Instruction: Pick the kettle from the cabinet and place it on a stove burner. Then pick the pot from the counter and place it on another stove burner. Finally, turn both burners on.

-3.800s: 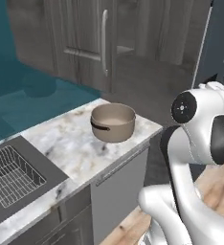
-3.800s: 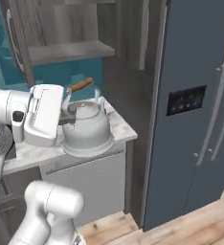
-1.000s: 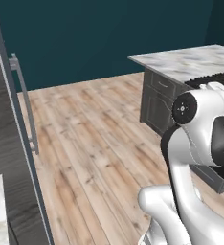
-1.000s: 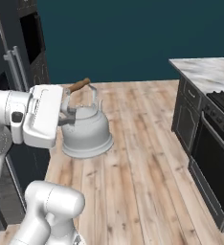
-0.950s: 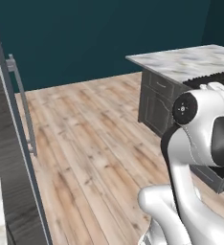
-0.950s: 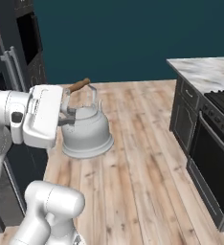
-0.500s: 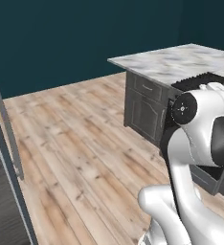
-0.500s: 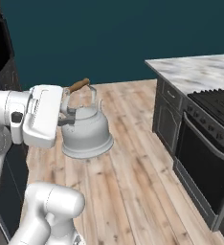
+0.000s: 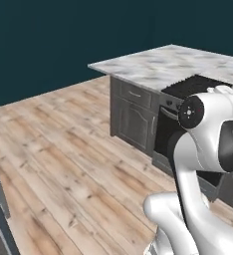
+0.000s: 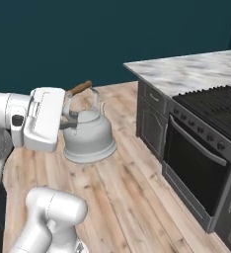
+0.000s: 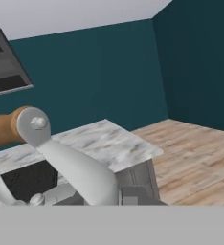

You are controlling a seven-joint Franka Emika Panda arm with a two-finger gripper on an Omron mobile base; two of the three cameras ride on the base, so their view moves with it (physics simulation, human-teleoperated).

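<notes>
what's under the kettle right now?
Under the kettle, held up by the shut pincer, is bare wooden floor, well short of the stove. The floor patch directly beneath it is covered by its base.

A small silvery-white kettle (image 10: 90,133) with a brown wooden handle piece is held upright above the floor, left of the black stove burners (image 10: 217,106).

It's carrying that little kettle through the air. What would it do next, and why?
Probably keep carrying it toward the stove. The tool holds the kettle up above the wooden floor, short of the black burners, which sit off to the side with nothing on them, so it likely closes that gap before lowering.
</notes>
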